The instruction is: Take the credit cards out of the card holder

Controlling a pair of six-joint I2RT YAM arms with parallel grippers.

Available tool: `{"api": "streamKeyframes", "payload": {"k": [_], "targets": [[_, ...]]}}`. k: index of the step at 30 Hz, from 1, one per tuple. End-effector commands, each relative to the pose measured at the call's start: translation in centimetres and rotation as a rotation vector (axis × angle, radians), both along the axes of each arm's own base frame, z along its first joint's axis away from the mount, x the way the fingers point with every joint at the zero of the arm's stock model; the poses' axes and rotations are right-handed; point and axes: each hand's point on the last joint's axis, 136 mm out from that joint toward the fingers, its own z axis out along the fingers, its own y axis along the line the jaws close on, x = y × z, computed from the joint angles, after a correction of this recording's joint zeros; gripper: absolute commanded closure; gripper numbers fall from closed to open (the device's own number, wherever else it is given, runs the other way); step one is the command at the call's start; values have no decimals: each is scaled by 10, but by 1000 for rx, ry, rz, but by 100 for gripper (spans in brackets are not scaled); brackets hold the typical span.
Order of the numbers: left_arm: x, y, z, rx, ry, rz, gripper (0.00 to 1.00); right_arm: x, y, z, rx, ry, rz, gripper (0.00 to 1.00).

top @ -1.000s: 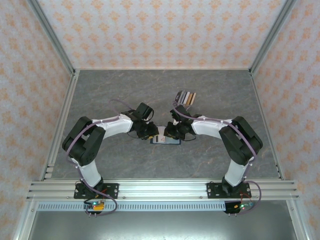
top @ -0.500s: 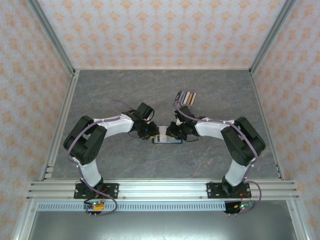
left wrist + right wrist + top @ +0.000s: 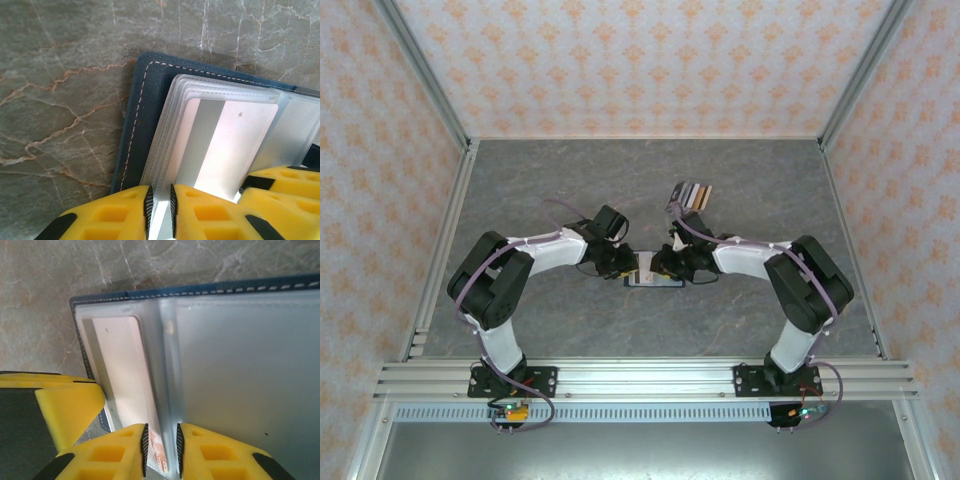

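1. Navy-blue card holder (image 3: 653, 282) lies open on the grey table (image 3: 540, 180), right between your two grippers.
2. Orange print (image 3: 157, 453) on a white card (image 3: 125, 375) is cut off, so you cannot read it.
3. Your left gripper (image 3: 160, 205) pinches the clear sleeves (image 3: 167, 125). Your right gripper's fingers stand apart over them.
4. From above, you see a striped pile (image 3: 690, 192) well apart, farther back.
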Motion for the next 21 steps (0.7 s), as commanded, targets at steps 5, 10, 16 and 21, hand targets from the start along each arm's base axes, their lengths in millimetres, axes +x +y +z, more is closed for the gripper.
{"api": "streamKeyframes", "payload": {"k": [5, 10, 16, 21], "targets": [[-4, 4, -14, 45, 22, -7, 79, 2, 10, -2, 42, 10, 38, 78], [-6, 5, -15, 47, 25, -8, 79, 1, 18, 5, 102, 4, 53, 81], [-5, 5, -15, 43, 27, -3, 78, 3, 18, 12, 117, -15, 50, 87], [-2, 2, -4, 21, 5, -4, 74, 7, 5, 15, 90, -40, 12, 92]]}}
